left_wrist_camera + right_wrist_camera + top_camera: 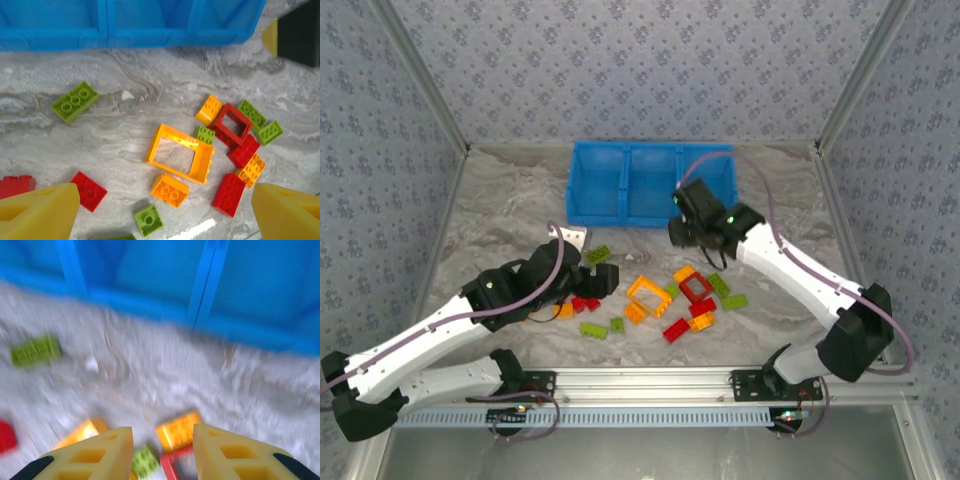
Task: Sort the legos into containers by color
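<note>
The legos lie scattered on the marble table in front of the blue three-compartment tray [620,185]. Among them are an orange frame [649,293], a red frame [697,289] and several green bricks [598,255]. My left gripper [600,283] hovers at the left edge of the pile. It is wide open, and an orange brick [170,190] and a small green brick [148,220] lie below the gap between its yellow fingers [40,210]. My right gripper [692,238] hangs between the tray's near wall and the pile. Its jaws stand open with nothing between them, above an orange brick [179,430].
The tray [130,35] spans the back of the table, its near wall [150,305] close ahead of the right wrist. Patterned walls enclose the table on three sides. The right arm's dark wrist [300,30] shows near the tray's right end. The right wrist view is motion-blurred.
</note>
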